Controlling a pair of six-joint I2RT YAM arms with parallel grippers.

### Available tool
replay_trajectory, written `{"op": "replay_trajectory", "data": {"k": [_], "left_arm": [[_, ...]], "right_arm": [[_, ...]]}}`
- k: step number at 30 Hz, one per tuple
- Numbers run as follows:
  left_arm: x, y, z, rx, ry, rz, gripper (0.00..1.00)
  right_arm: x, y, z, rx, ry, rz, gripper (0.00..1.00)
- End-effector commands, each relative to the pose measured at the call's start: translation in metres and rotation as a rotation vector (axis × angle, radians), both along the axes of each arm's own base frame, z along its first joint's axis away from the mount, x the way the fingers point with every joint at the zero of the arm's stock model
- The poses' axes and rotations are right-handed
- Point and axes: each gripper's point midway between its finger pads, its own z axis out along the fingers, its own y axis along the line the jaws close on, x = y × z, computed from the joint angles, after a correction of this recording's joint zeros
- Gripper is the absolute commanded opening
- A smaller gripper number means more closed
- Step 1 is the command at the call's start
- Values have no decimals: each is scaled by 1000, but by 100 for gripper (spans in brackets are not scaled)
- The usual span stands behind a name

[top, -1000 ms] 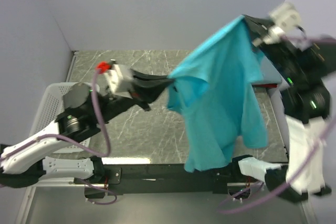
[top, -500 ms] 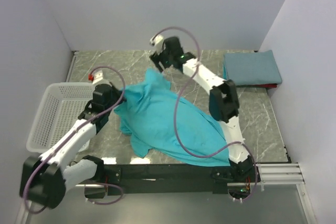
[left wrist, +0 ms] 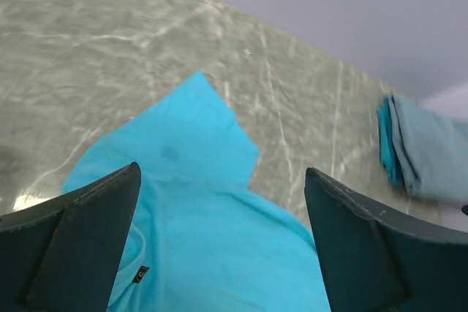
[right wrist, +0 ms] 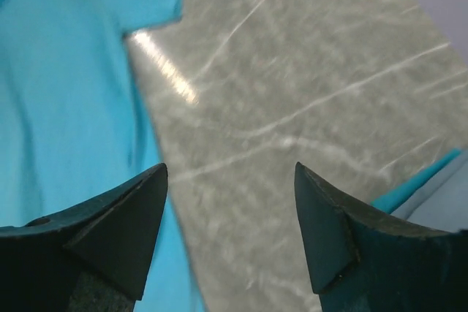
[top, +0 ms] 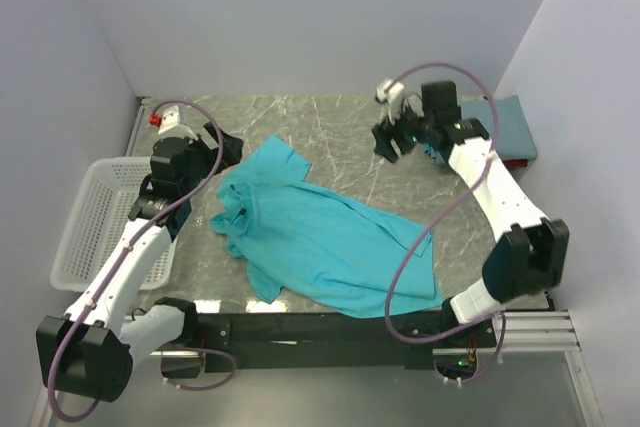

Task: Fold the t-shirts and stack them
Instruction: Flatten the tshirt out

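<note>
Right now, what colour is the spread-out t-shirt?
The t-shirt is plain bright teal; the top external view shows it best.

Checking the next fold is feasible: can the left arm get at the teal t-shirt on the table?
Probably yes: the left gripper is open high above the table, near the teal t-shirt's back-left edge, with nothing between them; the right arm is well clear.

I note a white mesh basket (top: 85,237) at the left edge of the grey, white-veined marble tabletop (top: 330,132), upright, open side up. Pale lilac walls (top: 300,17) close it in left, back, right
</note>
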Motion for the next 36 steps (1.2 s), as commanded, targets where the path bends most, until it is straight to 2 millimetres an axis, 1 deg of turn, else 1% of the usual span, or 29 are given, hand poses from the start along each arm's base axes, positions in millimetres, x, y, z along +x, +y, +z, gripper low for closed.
{"op": "replay_trajectory", "data": {"k": [1, 2, 3, 4, 5, 6, 7, 8, 9, 10, 11, 12, 14, 15, 16, 18, 19, 20, 21, 23, 29, 32, 35, 36], "left_arm": [[-1, -31, 26, 97, -93, -238, 98], [5, -37, 13, 110, -40, -275, 97], [9, -47, 28, 141, -67, -352, 95], [9, -53, 19, 155, -21, -403, 89], [18, -58, 6, 164, 27, -432, 88], [21, -66, 16, 173, 9, -485, 89], [23, -69, 13, 173, 21, -509, 96], [26, -73, 2, 166, 56, -527, 98], [27, -75, -2, 153, 73, -538, 99], [25, -80, -9, 144, 88, -567, 99], [25, -80, -14, 142, 96, -566, 100], [22, -79, -26, 142, 120, -570, 99], [18, -78, -37, 156, 135, -570, 99], [15, -76, -44, 176, 148, -570, 99], [14, -73, -47, 192, 152, -560, 99], [13, -70, -47, 236, 145, -545, 99], [12, -69, -43, 249, 133, -542, 99], [11, -68, -43, 257, 129, -532, 99], [10, -67, -44, 264, 124, -533, 99], [9, -66, -44, 272, 117, -528, 100], [9, -62, -43, 300, 118, -519, 99], [8, -62, -38, 301, 101, -518, 99], [8, -61, -35, 304, 91, -515, 99], [7, -61, -35, 304, 91, -515, 99]], "right_arm": [[-72, -15, -65, -57, 213, 149, 74], [-83, -24, -75, -95, 242, 141, 72], [-98, -33, -92, -136, 277, 144, 70], [-107, -39, -93, -163, 271, 142, 65], [-115, -45, -99, -190, 283, 139, 63], [-129, -57, -110, -235, 292, 115, 62], [-134, -64, -115, -269, 293, 90, 59], [-141, -68, -121, -300, 288, 86, 56], [-156, -80, -138, -354, 321, 70, 55], [-163, -83, -138, -367, 305, 61, 54], [-178, -86, -152, -390, 334, 72, 54], [-183, -93, -159, -431, 337, 54, 54], [-186, -100, -167, -471, 318, 30, 53], [-193, -103, -177, -488, 336, 29, 53], [-194, -105, -181, -500, 346, 22, 53], [-197, -104, -188, -504, 364, 24, 52], [-198, -103, -191, -517, 376, 28, 50], [-195, -101, -193, -520, 368, 22, 50], [-197, -102, -198, -531, 384, 12, 50], [-194, -102, -200, -554, 379, 2, 50], [-195, -104, -209, -576, 420, -5, 46], [-197, -106, -214, -587, 446, -7, 42], [-197, -105, -215, -592, 460, -6, 36], [-197, -105, -215, -595, 462, -8, 26]]}}
